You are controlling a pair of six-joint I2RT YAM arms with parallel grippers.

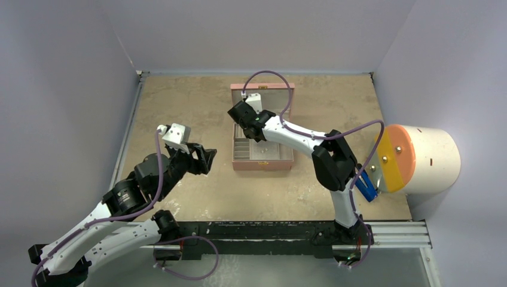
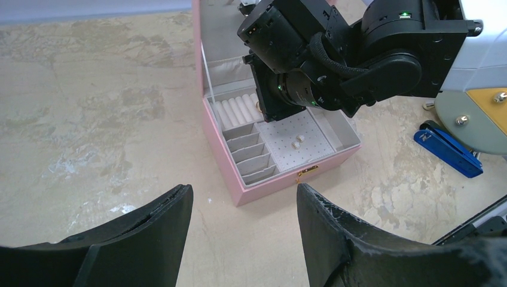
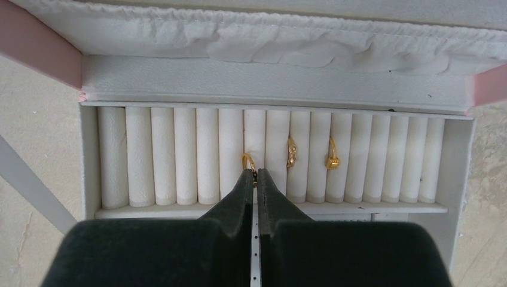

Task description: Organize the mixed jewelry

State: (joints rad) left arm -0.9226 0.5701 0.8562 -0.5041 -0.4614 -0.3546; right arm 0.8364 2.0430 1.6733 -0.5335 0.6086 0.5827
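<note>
The pink box (image 1: 263,164) stands open mid-table. In its back row of white rolls (image 3: 185,155), my right gripper (image 3: 255,172) is shut, its tips pinching a small gold ring (image 3: 247,160) set in a slot between rolls. Two more gold rings (image 3: 291,152) (image 3: 332,158) sit in slots just to the right. Two tiny studs (image 2: 297,142) rest on the perforated pad (image 2: 311,134) of the box (image 2: 263,185). My left gripper (image 2: 245,191) hangs open over bare table left of the box, nothing between its fingers. In the top view the right gripper (image 1: 252,127) is over the box's back left and the left gripper (image 1: 206,158) is beside it.
A white cylinder with an orange face (image 1: 418,158) lies at the right, a blue clip (image 1: 366,186) beside it. The box lid (image 1: 263,95) stands up at the back. Narrow divider slots (image 2: 251,155) fill the box's front left. Grey walls close three sides.
</note>
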